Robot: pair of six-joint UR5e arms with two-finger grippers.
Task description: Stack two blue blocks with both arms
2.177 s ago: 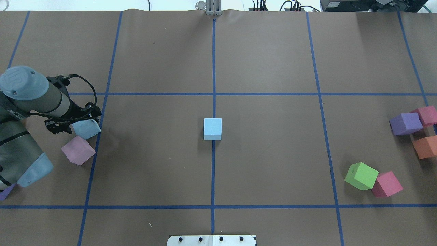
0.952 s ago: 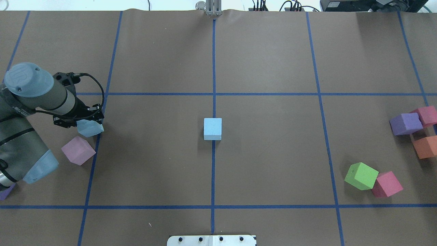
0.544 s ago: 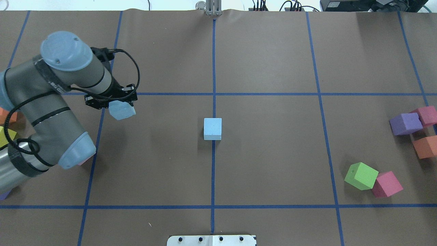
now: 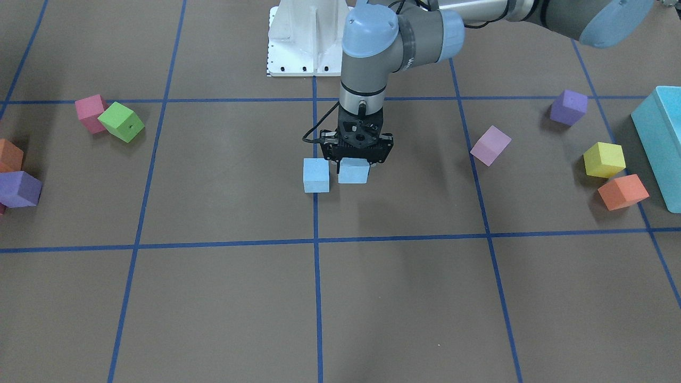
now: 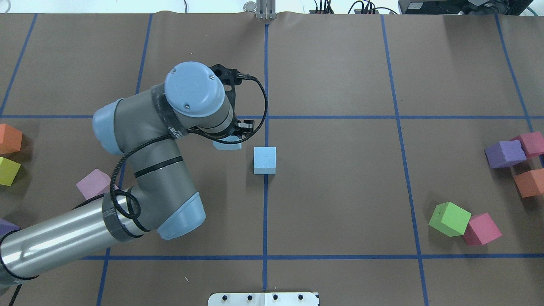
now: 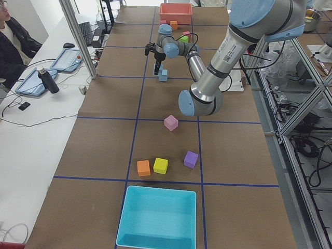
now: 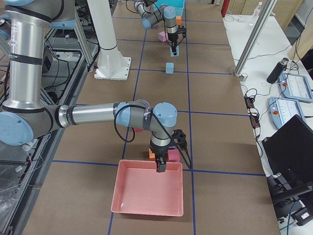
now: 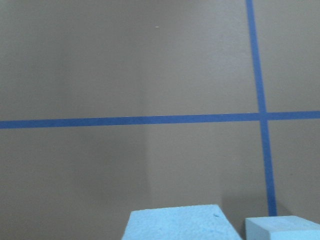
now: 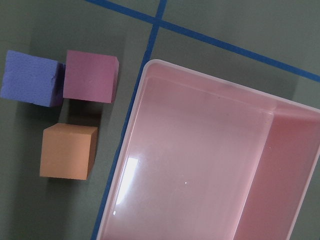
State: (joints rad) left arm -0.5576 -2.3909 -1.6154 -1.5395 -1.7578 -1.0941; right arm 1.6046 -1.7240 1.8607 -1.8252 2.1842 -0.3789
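Note:
One light blue block (image 5: 264, 160) rests at the table's centre on the blue tape line; it also shows in the front view (image 4: 316, 175). My left gripper (image 4: 355, 159) is shut on the second blue block (image 4: 354, 171), holding it a little above the table, just to my left of the resting one. In the left wrist view the held block (image 8: 177, 222) is at the bottom edge, with the resting block (image 8: 282, 227) to its right. My right gripper (image 7: 161, 166) hangs over a pink tray (image 9: 210, 165); I cannot tell if it is open or shut.
A pale pink cube (image 5: 93, 182), yellow (image 4: 604, 159), orange (image 4: 622, 191) and purple (image 4: 568, 107) cubes and a large teal box (image 4: 659, 143) lie on my left side. Green (image 5: 449, 219), magenta, purple and orange cubes lie on my right side next to the tray.
My left arm has lifted the blue block from beside the pale pink cube and carried it right, to just beside the centre block. The centre block has not moved.

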